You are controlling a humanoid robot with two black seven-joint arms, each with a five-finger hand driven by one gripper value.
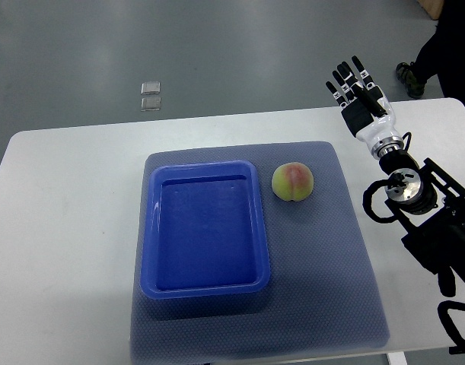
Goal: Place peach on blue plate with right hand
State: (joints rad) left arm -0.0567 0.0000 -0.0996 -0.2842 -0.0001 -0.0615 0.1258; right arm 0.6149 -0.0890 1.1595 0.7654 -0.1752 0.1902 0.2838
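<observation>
One hand in play: my right hand hovers over the table's far right edge, fingers straight and spread, holding nothing. The peach sits well apart to my left on the grey mat, just beside the blue plate's right rim, not touching. Plate empty. Judgement: fruit light, round, prone to roll, skin bruises easily. Plan to cup it around the widest girth, gentle pressure.
</observation>
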